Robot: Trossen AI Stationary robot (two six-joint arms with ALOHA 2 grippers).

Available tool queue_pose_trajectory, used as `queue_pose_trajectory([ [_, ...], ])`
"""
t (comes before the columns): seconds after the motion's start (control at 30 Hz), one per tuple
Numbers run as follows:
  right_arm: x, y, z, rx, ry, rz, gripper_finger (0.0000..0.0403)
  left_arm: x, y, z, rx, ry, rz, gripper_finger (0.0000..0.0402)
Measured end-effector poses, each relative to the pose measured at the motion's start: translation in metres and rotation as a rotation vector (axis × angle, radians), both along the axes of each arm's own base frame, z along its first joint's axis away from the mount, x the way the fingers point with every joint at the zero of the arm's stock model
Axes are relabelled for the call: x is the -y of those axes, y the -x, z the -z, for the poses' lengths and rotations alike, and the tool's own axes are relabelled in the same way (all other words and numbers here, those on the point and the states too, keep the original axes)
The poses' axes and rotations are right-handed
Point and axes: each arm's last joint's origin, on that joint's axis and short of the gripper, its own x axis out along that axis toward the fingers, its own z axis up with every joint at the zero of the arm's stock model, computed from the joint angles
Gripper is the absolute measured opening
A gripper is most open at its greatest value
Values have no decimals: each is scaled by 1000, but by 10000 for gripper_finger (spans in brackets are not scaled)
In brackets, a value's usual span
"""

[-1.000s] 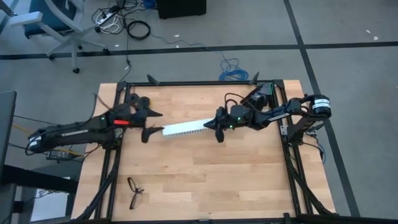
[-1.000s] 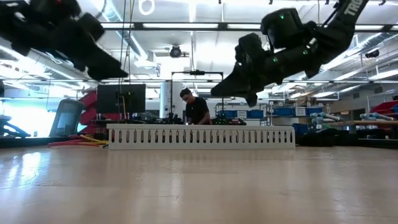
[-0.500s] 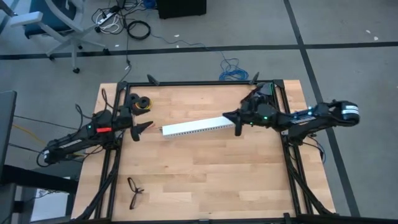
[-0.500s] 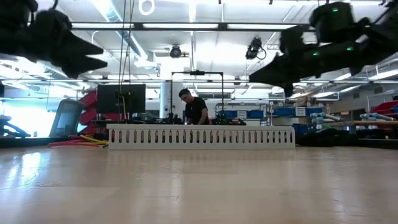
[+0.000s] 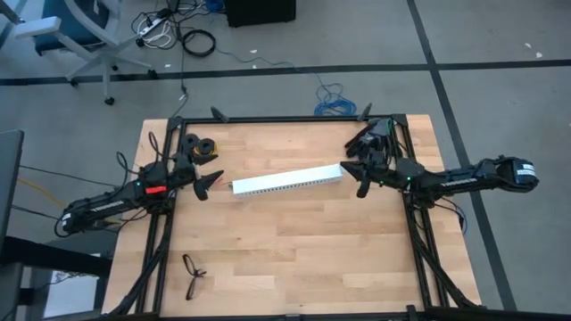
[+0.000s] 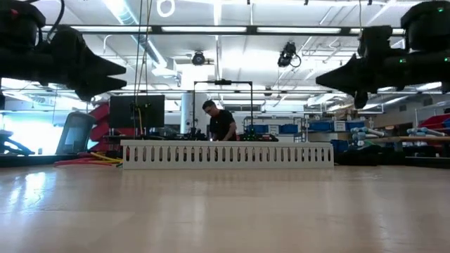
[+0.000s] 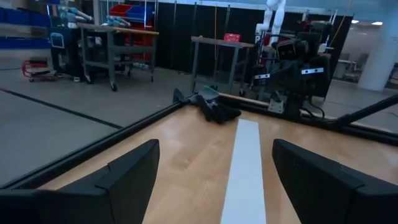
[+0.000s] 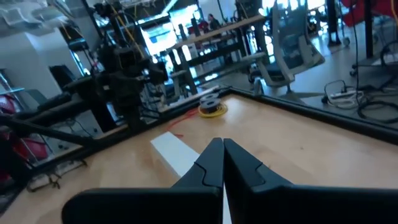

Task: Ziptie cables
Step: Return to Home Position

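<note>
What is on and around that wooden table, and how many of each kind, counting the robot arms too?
Robot arms: 2 (left gripper with fingers open, right gripper with fingers shut)
White slotted duct: 1
Black wire spools: 2
Pair of glasses: 1
Total: more than 6, counting the dark work gloves at the back right corner

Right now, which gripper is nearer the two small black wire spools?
Left. The left gripper hovers just beside the black wire spools; the right gripper is at the far end of the long white plastic duct.
</note>
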Motion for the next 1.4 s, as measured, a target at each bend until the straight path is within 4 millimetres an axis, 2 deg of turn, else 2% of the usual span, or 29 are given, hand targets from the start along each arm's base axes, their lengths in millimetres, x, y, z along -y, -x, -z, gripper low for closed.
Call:
queue_pose_trajectory([
  [0.47,-3,12,-14,55,111,-12,0,-1,0,0,-22,-56,-44,323],
  [0.63,-5,22,-20,91,144,-26,0,-1,0,0,-27,-64,-44,323],
  [0.93,-8,51,-9,15,71,23,0,-1,0,0,-24,-52,-43,323],
  [1.13,-8,49,0,-73,22,22,0,-1,0,1,-38,-54,-42,323],
  [1.4,-8,49,-1,-63,23,10,0,-1,0,1,-44,-57,-41,323],
])
